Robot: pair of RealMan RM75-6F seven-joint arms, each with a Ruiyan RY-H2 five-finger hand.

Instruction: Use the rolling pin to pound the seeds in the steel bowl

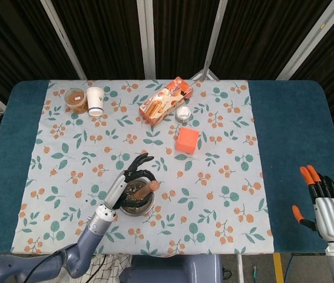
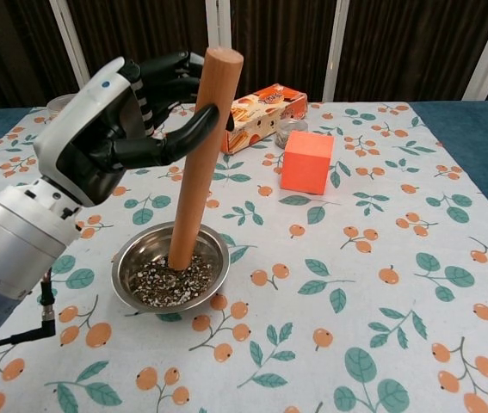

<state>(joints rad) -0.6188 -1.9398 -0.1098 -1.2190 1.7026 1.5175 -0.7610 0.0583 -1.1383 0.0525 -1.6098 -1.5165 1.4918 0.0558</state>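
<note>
My left hand (image 2: 110, 129) grips the rolling pin (image 2: 200, 163) near its upper end, dark fingers (image 2: 188, 129) curled round the shaft, and carries it almost upright with only a slight lean. The pin's lower end stands in the steel bowl (image 2: 132, 258), toward its rear wall, at or just above the seeds (image 2: 170, 286); whether it presses on them I cannot tell. The seeds lie as a speckled layer across the bowl's floor, mostly in front of the pin's foot. I judge the pounding step to be in hand. The next move calls for a straight downward thrust onto the layer, kept inside the rim so that the bowl does not tip or slide on the flowered cloth (image 2: 381, 327) of the worktop. From the head view the bowl (image 1: 136, 209) sits near the front edge, directly under my left hand (image 1: 128, 180). My right hand (image 1: 327, 207) rests well apart over the blue worktop (image 1: 290, 130), fingers spread and holding nothing.
</note>
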